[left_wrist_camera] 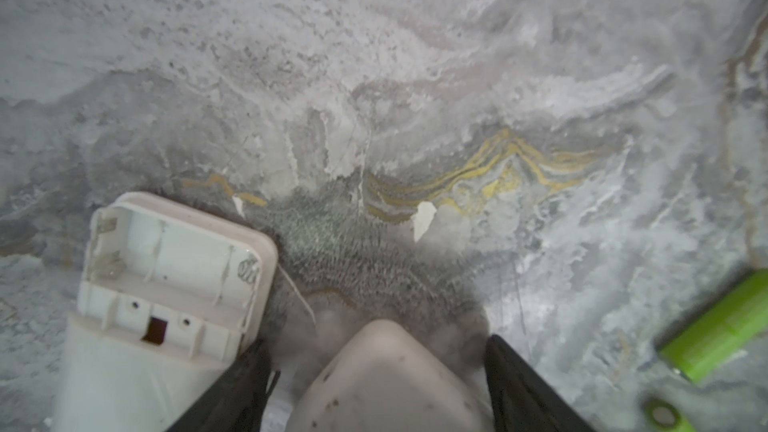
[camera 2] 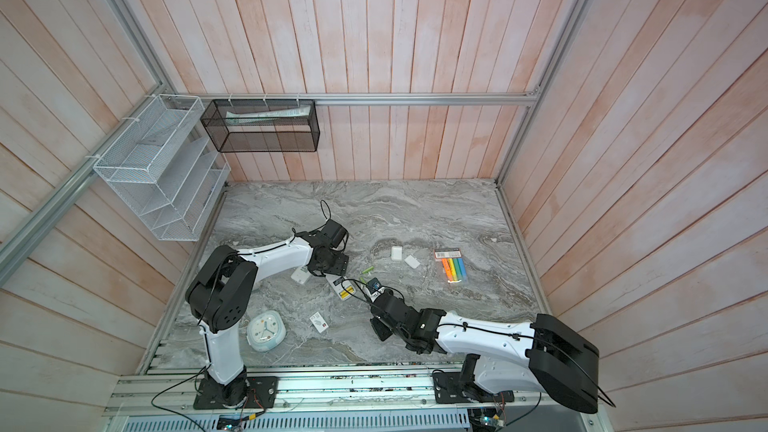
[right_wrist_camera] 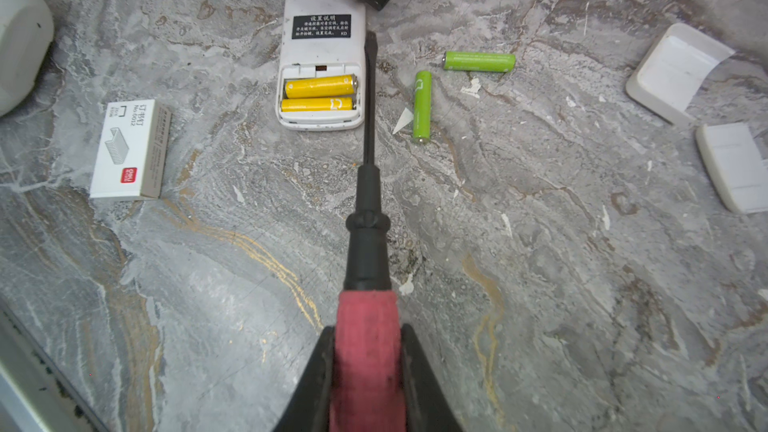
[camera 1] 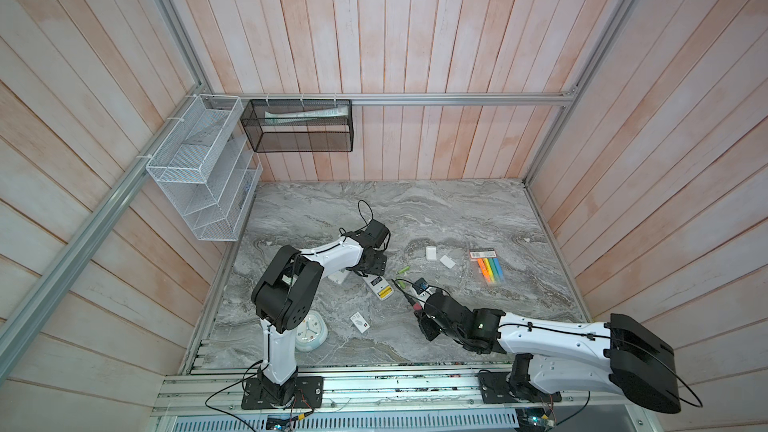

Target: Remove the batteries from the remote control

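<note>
A white remote control (right_wrist_camera: 322, 45) lies back up, its open compartment holding two yellow batteries (right_wrist_camera: 320, 86). Two green batteries (right_wrist_camera: 422, 105) lie loose on the marble to its right, seen also in both top views (camera 1: 403, 270) (camera 2: 366, 271). My left gripper (left_wrist_camera: 376, 344) is open, its jaws standing either side of the remote's far end (left_wrist_camera: 386, 371) with gaps. A second remote (left_wrist_camera: 166, 284) beside it shows an empty compartment. My right gripper (right_wrist_camera: 368, 330) is shut on the red-handled screwdriver (right_wrist_camera: 368, 218). The screwdriver's tip is alongside the first remote's edge.
A staple box (right_wrist_camera: 129, 151) lies left of the remote. Two white battery covers (right_wrist_camera: 677, 72) (right_wrist_camera: 735, 166) and a highlighter pack (camera 1: 490, 270) lie to the right. A round clock (camera 1: 309, 332) sits near the left arm's base. Wire racks (camera 1: 203, 168) hang on the walls.
</note>
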`<state>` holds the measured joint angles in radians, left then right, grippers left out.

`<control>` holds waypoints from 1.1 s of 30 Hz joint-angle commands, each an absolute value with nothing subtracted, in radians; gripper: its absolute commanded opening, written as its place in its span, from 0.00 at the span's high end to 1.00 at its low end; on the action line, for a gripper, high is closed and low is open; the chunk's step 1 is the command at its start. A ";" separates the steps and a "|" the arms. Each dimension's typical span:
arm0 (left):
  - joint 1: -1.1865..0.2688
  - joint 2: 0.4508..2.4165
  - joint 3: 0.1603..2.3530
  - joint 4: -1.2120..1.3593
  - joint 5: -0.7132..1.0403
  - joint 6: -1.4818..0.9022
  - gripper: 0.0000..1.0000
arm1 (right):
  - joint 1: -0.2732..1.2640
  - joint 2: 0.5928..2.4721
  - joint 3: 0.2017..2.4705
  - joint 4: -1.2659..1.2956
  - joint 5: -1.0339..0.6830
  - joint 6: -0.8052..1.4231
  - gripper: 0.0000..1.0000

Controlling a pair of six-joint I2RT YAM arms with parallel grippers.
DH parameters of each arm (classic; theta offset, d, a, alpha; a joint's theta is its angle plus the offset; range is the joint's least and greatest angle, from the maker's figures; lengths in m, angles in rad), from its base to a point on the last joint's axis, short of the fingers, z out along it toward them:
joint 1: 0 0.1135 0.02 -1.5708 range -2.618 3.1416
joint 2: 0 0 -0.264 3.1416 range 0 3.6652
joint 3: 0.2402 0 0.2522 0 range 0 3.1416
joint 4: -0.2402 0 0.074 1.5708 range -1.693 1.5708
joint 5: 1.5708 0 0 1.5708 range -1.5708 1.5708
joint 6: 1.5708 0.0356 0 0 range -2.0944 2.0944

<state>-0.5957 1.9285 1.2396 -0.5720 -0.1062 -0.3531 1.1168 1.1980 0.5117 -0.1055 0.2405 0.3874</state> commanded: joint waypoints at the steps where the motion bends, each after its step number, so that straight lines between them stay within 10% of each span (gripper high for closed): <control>1: -0.596 1.952 1.159 -0.673 -0.033 -0.380 0.22 | 1.108 1.181 0.544 -0.143 0.191 0.418 1.00; 33: -0.635 1.878 1.058 -0.613 -0.001 -0.416 0.28 | 1.113 1.278 0.558 -0.205 -0.077 0.440 1.00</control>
<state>-0.6434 1.8210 1.0962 -0.5060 -0.0525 -0.3973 1.1118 1.2743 0.5648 -0.1890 -0.0811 0.4099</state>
